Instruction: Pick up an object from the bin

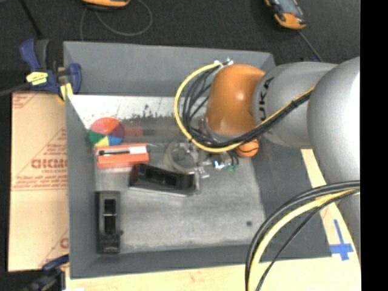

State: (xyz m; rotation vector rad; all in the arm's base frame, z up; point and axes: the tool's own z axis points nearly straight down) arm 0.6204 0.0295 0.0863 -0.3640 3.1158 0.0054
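Neighbouring black block [159,179] (centre): orange box [122,156]

end effector [199,170] | over right end of black flat tool [159,179] | bin [212,223] centre

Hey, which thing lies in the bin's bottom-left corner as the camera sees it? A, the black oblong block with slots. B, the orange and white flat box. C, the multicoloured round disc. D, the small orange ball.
A: the black oblong block with slots lies beside the grey metal bin's left wall at the view's bottom, below the orange and white flat box.
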